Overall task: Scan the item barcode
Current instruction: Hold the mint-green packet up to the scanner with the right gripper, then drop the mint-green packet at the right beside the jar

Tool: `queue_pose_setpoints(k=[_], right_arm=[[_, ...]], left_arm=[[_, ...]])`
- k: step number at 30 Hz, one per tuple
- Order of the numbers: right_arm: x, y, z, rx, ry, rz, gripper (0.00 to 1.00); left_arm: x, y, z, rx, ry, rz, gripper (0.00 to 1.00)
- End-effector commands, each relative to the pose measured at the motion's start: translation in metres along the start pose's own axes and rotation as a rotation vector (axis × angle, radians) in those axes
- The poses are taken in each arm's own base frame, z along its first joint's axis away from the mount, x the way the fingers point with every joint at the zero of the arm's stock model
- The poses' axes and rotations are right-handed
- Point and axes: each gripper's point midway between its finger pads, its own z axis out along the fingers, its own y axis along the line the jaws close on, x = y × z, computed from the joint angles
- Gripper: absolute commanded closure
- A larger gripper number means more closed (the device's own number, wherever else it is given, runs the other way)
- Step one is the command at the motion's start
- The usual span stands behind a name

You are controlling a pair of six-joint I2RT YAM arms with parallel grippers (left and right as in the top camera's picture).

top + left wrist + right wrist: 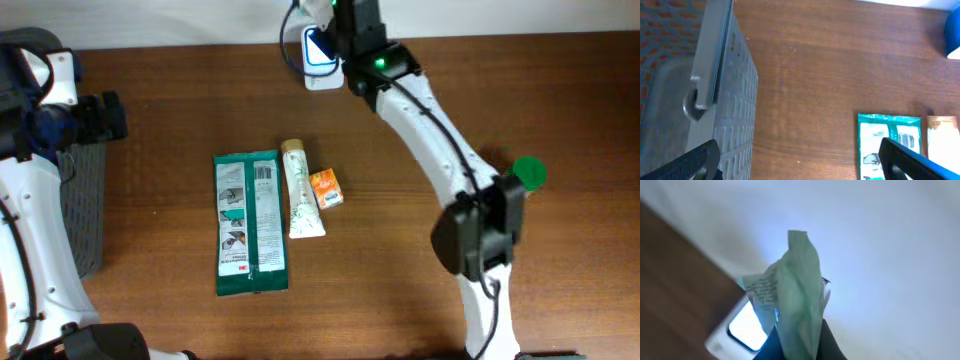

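Here, two arms work over one brown worktop [180, 90].

**Right arm.** The right pincer [797, 349] is at the far edge of the worktop. It is closed tight on one pale green packet [800, 285]. The packet stands upright out of the jaws, and a panel of small print shows on its left face. In the wrist view it is just above and beside the single white scanner [320, 55], whose window glows blue-white. Whether the two touch cannot be told.

**Left arm.** The left pincer [115, 117] is at the left edge with its two fingers spread wide, holding nothing. Below it stands one grey basket [735, 100] with perforated walls.

**Items lying on the worktop.** Three lie side by side near the middle:
- one large green packet [250, 222], with a barcode on its upper face
- one pale tube [300, 190], just off the packet's right edge
- one small orange box [326, 188], just beside the tube

One green round object [528, 172] lies well apart to the right, partly hidden behind the right arm.
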Motion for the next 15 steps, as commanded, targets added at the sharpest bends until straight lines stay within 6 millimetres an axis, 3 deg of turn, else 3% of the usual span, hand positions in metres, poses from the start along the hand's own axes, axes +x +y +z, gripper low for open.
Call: queue_pose_setpoints(k=[1, 6, 9, 10, 11, 13, 15], right_arm=[[0.002, -0.005, 0.039, 0.146, -0.064, -0.254, 0.96], [0.038, -0.002, 0.076, 0.203, -0.041, -0.36, 0.96], [0.046, 0.001, 0.079, 0.187, -0.019, -0.364, 0.96], [0.045, 0.002, 0.077, 0.178, -0.028, -0.261, 0.96], [0.044, 0.004, 0.074, 0.138, -0.037, -0.183, 0.96], [0.027, -0.011, 0.059, 0.138, -0.072, -0.071, 0.96], [-0.007, -0.03, 0.018, 0.091, -0.105, 0.076, 0.96]], left_arm=[[-0.004, 0.0, -0.006, -0.003, -0.018, 0.014, 0.01], [-0.004, 0.0, -0.006, -0.003, -0.018, 0.014, 0.01], [-0.003, 0.0, -0.006, -0.003, -0.018, 0.014, 0.01], [-0.004, 0.0, -0.006, -0.003, -0.018, 0.014, 0.01], [-0.004, 0.0, -0.006, -0.003, -0.018, 0.014, 0.01], [-0.004, 0.0, -0.006, -0.003, -0.018, 0.014, 0.01], [-0.004, 0.0, -0.006, -0.003, -0.018, 0.014, 0.01]])
